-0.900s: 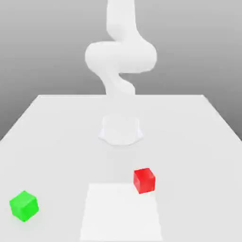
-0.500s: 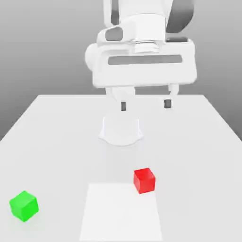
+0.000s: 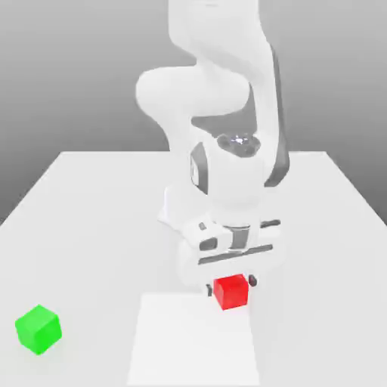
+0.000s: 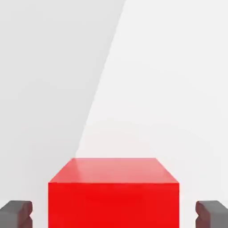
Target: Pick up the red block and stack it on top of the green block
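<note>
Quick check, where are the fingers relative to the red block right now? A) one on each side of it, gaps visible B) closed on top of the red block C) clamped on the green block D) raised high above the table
A: in the hand view the red block sits between the two dark fingertips, with table visible in the gap on each side; the gripper is down at the block.

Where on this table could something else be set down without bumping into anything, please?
Bare stretches lie between the green block and the lighter square patch, and along the table at the exterior view's right. It is crowded around the red block, where the gripper straddles it, near the arm's base.
</note>
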`<state>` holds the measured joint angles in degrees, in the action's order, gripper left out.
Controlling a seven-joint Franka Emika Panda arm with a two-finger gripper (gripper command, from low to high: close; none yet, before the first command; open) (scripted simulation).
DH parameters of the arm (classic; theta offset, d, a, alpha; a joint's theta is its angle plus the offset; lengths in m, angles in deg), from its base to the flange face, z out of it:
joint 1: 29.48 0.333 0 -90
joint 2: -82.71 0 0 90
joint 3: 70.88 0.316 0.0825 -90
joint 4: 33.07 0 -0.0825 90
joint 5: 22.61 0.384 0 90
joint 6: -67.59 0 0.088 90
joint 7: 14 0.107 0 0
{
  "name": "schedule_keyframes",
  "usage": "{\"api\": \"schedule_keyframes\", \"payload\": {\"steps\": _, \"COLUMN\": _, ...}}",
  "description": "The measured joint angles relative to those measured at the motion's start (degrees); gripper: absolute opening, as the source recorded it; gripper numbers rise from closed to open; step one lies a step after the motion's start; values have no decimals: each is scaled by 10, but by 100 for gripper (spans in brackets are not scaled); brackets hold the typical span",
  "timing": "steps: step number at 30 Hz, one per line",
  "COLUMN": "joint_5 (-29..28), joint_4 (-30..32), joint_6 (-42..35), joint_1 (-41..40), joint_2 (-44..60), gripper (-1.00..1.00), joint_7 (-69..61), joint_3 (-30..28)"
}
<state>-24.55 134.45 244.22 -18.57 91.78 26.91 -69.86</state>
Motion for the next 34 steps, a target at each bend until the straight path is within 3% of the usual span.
{"api": "schedule_keyframes", "payload": {"steps": 4, "joint_5": -3, "joint_4": 0, "joint_6": 2, "joint_1": 1, "joint_2": 2, "gripper": -100, "joint_7": 2, "joint_3": -1}}
{"api": "schedule_keyframes", "payload": {"steps": 12, "joint_5": 27, "joint_4": 21, "joint_6": -128, "joint_1": -5, "joint_2": -148, "gripper": -100, "joint_7": -19, "joint_3": 13}}
{"api": "schedule_keyframes", "payload": {"steps": 26, "joint_5": 53, "joint_4": -244, "joint_6": -274, "joint_1": -287, "joint_2": -26, "gripper": -100, "joint_7": -23, "joint_3": -144}}
{"api": "schedule_keyframes", "payload": {"steps": 30, "joint_5": 89, "joint_4": -265, "joint_6": -223, "joint_1": -308, "joint_2": 47, "gripper": -100, "joint_7": -49, "joint_3": -134}}
{"api": "schedule_keyframes", "payload": {"steps": 31, "joint_5": 99, "joint_4": -267, "joint_6": -205, "joint_1": -313, "joint_2": 67, "gripper": 100, "joint_7": -56, "joint_3": -128}}
{"api": "schedule_keyframes", "payload": {"steps": 34, "joint_5": 99, "joint_4": -267, "joint_6": -205, "joint_1": -313, "joint_2": 67, "gripper": 100, "joint_7": -56, "joint_3": -128}}
